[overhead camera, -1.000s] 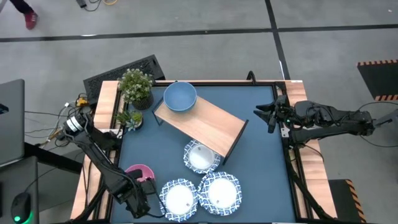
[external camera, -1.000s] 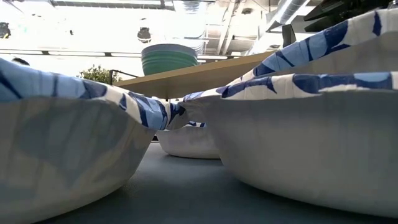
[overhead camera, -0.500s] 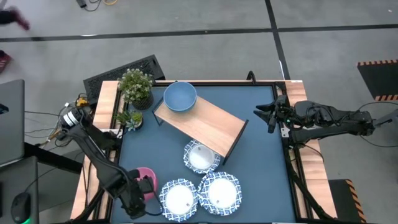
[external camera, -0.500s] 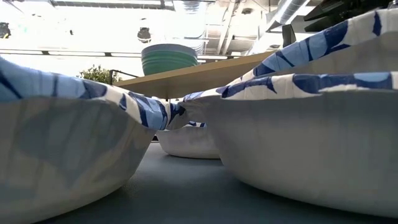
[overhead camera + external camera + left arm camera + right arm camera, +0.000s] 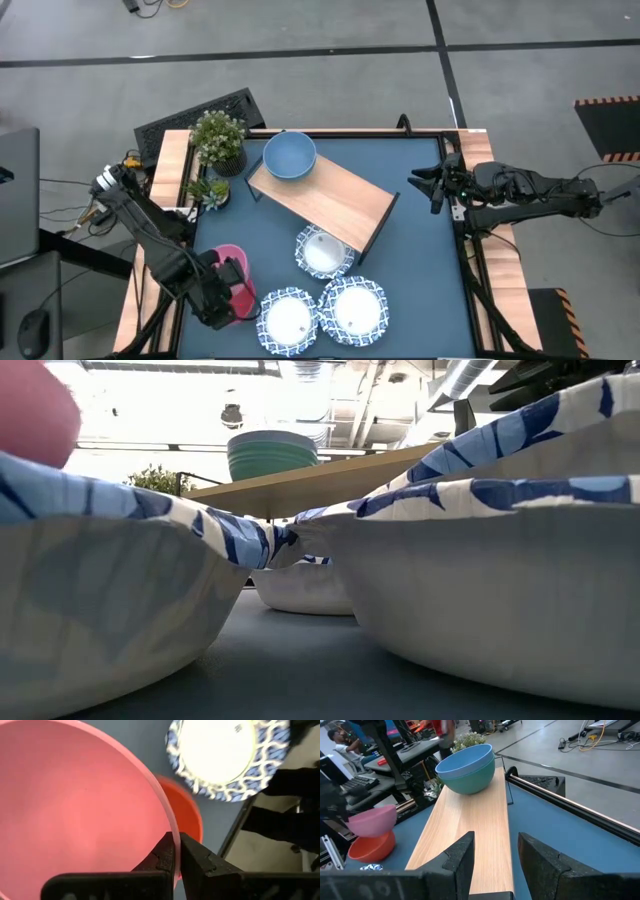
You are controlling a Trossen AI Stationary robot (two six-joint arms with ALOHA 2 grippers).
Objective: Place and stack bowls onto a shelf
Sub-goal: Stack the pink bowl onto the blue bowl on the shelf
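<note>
The pink bowl hangs in my left gripper near the table's near left corner; in the right wrist view the pink bowl floats just above an orange bowl. A blue bowl nested in the green bowl rests on the far left end of the light-wood shelf. Three white blue-rimmed bowls sit on the tabletop near the shelf's near side. My right gripper waits open at the table's right edge. My left gripper is shut on the pink bowl's rim, pinched with one finger inside the bowl and one outside. The bowl is lifted clear of the table and stays roughly upright, hanging above the orange bowl.
Two small potted plants stand at the far left corner beside the shelf's end. The shelf lies slantwise across the table's middle. Bare blue tabletop shows on the right, between the shelf and my right arm.
My left gripper has risen and moved from the near edge toward the far edge, carrying the pink bowl up off the orange bowl. The pink bowl now shows at the upper left of the low view, where it did not before.
</note>
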